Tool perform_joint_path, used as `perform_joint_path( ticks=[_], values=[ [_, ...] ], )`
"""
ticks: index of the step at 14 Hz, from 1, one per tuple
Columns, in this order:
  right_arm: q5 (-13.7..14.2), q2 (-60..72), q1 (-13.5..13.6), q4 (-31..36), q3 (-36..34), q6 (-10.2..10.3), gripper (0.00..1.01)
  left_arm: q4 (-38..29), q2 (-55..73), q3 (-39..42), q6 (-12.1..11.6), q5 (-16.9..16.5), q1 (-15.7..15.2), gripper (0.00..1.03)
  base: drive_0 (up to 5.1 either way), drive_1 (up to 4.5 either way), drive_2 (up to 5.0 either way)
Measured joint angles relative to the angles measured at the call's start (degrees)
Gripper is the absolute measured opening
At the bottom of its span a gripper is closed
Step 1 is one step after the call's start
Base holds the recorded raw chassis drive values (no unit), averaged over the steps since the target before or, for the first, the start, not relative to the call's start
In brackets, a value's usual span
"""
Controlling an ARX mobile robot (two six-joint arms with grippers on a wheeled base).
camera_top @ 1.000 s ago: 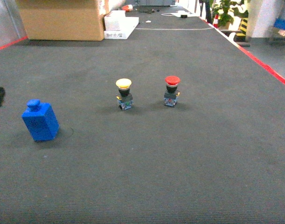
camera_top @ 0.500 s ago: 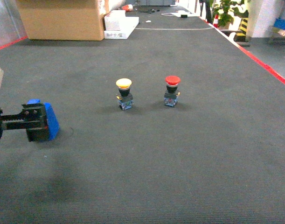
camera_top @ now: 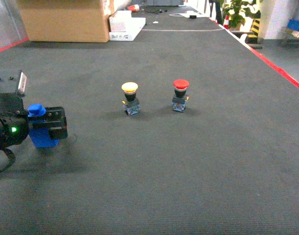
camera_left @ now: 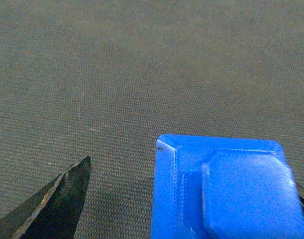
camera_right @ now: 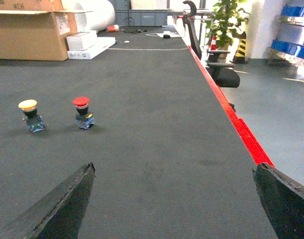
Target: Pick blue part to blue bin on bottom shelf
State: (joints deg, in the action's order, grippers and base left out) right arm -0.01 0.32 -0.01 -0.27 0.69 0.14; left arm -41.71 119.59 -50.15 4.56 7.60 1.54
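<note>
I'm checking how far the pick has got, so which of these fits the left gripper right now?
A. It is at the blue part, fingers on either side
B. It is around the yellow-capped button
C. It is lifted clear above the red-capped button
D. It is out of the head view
A: in the head view the left gripper sits at the blue part, and the left wrist view shows a finger beside the part, apart from it.

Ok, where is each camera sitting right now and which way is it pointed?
Head: on the robot, looking forward and down over the dark mat; left gripper around the blue part.
Left wrist: on the left arm, looking down at the blue part; one fingertip shows.
Right wrist: on the right arm, facing along the mat; open fingertips.
Head and right wrist share the yellow button and red button.
</note>
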Motion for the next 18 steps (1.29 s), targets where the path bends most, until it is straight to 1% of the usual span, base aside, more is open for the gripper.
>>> perform_joint_path(
  ticks=[2, 3, 5, 6, 7, 8, 9, 10, 11, 12, 13, 14, 15, 16, 17, 18],
  values=[
    [0.00, 0.00, 0.00, -0.02, 0.00, 0.00, 0.98, 1.46, 2.91, -2.54, 0.48, -0.59, -0.22, 0.98, 0.0, 0.00, 0.0],
    [0.00, 0.00, 0.00, 0.00, 0.00, 0.00, 0.98, 2.05, 3.87, -3.28, 0.94, -0.76, -0.24, 0.90, 0.0, 0.00, 0.0],
    [0.00, 0.00, 0.00, 0.00, 0.00, 0.00, 0.98, 2.34, 4.04, -3.54, 1.33, -1.55, -0.17, 0.67, 0.0, 0.00, 0.0],
    [0.00, 0.00, 0.00, 0.00, 0.00, 0.00, 0.98, 2.36, 4.04, -3.54, 1.62, -1.57, -0.11, 0.56, 0.0, 0.00, 0.0],
    [0.00, 0.00, 0.00, 0.00, 0.00, 0.00, 0.98, 2.40, 3.98, -3.54, 2.38, -1.38, -0.11, 0.47, 0.0, 0.00, 0.0],
    [0.00, 0.00, 0.00, 0.00, 0.00, 0.00, 0.98, 1.92, 2.78, -2.54, 2.99, -1.27, 0.02, 0.45, 0.0, 0.00, 0.0],
    [0.00, 0.00, 0.00, -0.02, 0.00, 0.00, 0.98, 0.26, 0.63, 0.02, 2.99, -0.70, 0.02, 0.44, 0.0, 0.00, 0.0],
    [0.00, 0.00, 0.00, 0.00, 0.00, 0.00, 0.98, -2.32, -2.67, 3.76, 2.51, 1.90, 0.02, 0.44, 0.0, 0.00, 0.0],
    [0.00, 0.00, 0.00, 0.00, 0.00, 0.00, 0.98, -7.72, -7.15, 9.11, 1.53, 5.75, 0.74, 0.44, 0.0, 0.00, 0.0],
    [0.00, 0.00, 0.00, -0.02, 0.00, 0.00, 0.98, -13.77, -14.62, 17.27, 0.94, 7.50, 2.03, 0.44, 0.0, 0.00, 0.0],
    [0.00, 0.00, 0.00, 0.00, 0.00, 0.00, 0.98, -13.22, -24.26, 25.59, 0.94, 7.80, 5.18, 0.44, 0.0, 0.00, 0.0],
    [0.00, 0.00, 0.00, 0.00, 0.00, 0.00, 0.98, -9.33, -32.87, 32.35, 1.11, 9.01, 8.52, 0.44, 0.0, 0.00, 0.0],
    [0.02, 0.00, 0.00, -0.02, 0.00, 0.00, 0.98, -3.54, -41.68, 38.07, 1.53, 10.38, 11.82, 0.44, 0.0, 0.00, 0.0],
    [0.02, 0.00, 0.00, -0.02, 0.00, 0.00, 0.98, 3.02, -52.48, 42.32, 1.77, 13.97, 14.45, 0.44, 0.0, 0.00, 0.0],
    [0.00, 0.00, 0.00, -0.02, 0.00, 0.00, 0.98, 9.18, -62.12, 43.87, 2.25, 17.70, 16.39, 0.44, 0.0, 0.00, 0.0],
    [0.00, 0.00, 0.00, 0.00, 0.00, 0.00, 0.98, 14.99, -72.70, 43.71, 2.60, 19.89, 17.97, 0.44, 0.0, 0.00, 0.0]
  ],
)
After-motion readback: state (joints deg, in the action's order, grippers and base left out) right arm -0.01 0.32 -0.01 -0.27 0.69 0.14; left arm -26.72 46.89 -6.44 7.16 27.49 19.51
